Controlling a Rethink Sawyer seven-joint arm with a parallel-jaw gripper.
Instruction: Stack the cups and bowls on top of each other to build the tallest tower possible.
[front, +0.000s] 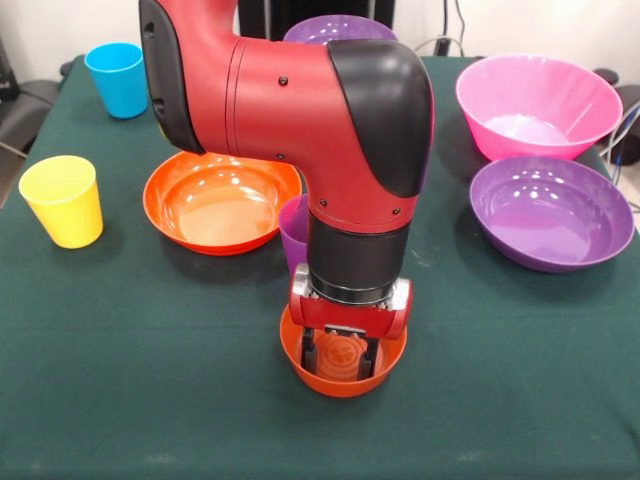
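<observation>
Everywhere dark green tablecloth (150, 400), pale wall (40, 25) behind.

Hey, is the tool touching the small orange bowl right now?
Cannot tell. The front view shows the tool lowered inside the small orange bowl, its fingers overlapping the bowl's interior, but no plain contact or gap shows from this angle.

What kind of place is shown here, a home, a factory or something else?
Probably a robotics lab or test room, not a home. A red and black robot arm works over a table with a green cloth, toy-like plastic bowls and cups are laid out, and cables hang at the edge.
</observation>
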